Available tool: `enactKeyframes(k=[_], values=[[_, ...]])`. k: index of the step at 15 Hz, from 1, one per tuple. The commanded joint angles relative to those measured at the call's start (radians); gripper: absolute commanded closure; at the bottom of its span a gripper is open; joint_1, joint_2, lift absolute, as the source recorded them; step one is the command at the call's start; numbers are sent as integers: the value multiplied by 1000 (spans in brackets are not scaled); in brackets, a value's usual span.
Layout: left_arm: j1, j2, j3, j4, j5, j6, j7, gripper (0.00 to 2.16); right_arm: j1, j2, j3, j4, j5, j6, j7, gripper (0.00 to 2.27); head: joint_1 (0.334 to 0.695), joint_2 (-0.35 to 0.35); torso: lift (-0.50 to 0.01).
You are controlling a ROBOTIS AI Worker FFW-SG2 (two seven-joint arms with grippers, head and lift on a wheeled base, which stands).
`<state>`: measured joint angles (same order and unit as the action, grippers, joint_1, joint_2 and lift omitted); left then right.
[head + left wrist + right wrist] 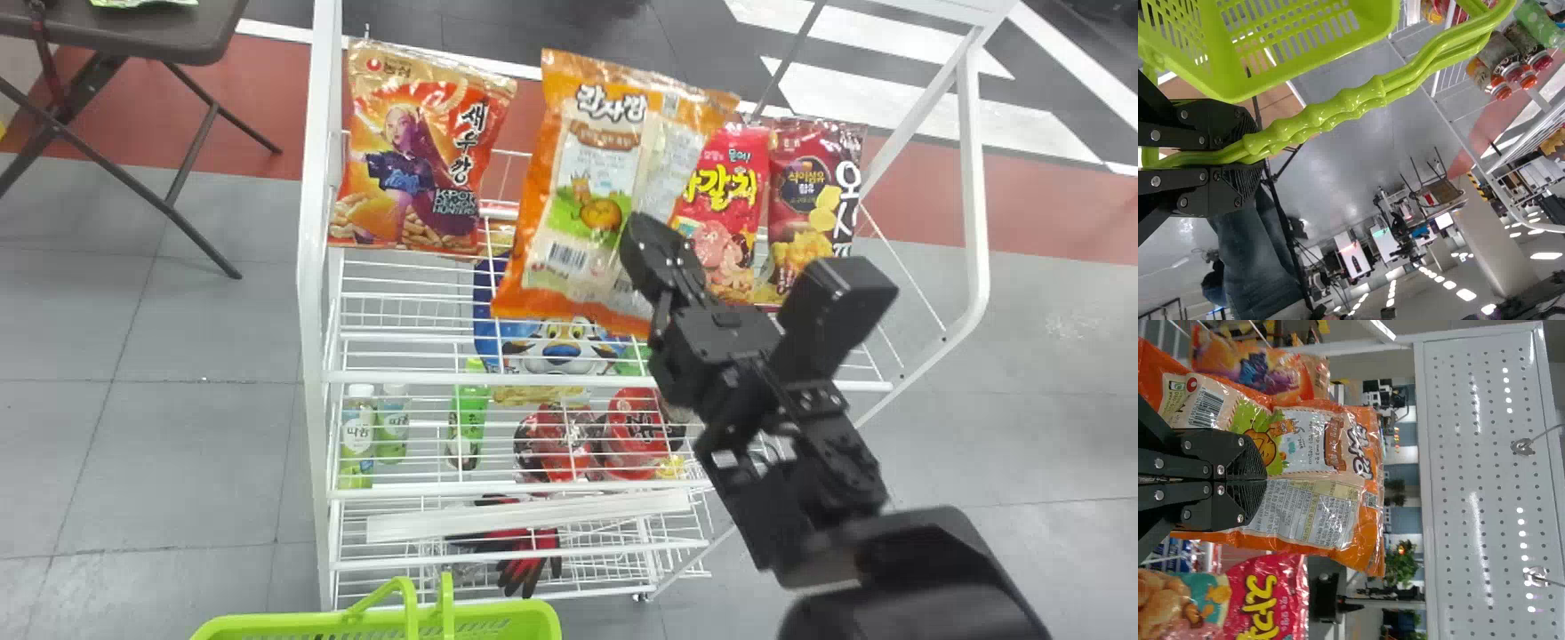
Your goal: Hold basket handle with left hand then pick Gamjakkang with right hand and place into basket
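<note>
Over the rack's upper shelf, my right gripper [642,253] holds the orange Gamjakkang bag [594,213] by its back seam, the bag hanging upright and slightly tilted. In the right wrist view the right gripper [1265,479] is closed on a fold of the Gamjakkang bag [1298,447], which spreads out beyond both fingertips. The green basket [524,618] is at the bottom edge of the head view, below and left of the bag. In the left wrist view my left gripper [1248,157] is shut on the basket handle [1338,107], beside the basket [1318,43].
A white wire rack [316,356] carries a red-orange snack bag [418,160] on the left and pink [725,204] and dark red [809,204] bags on the right. Bottles and bowls stand lower down. A dark table [133,31] is at upper left.
</note>
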<state>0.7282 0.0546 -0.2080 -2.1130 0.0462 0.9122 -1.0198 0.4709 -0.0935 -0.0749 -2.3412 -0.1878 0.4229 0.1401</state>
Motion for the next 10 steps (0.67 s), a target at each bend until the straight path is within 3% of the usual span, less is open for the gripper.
enactKeyframes(k=[1,4,10], values=[[-1,-1,2,1,4,-14,-3,2138,78,-3,-49,-99,-68,147,41,2243,695,-350,-19],[-1,-1,2,-2,11,-14,-6,2138,127,-22,-112,-167,-96,316,91,2246,695,-350,-19],[2,1,5,-7,15,-17,-6,2138,209,-40,-382,-305,-328,899,188,2246,695,-350,-19]])
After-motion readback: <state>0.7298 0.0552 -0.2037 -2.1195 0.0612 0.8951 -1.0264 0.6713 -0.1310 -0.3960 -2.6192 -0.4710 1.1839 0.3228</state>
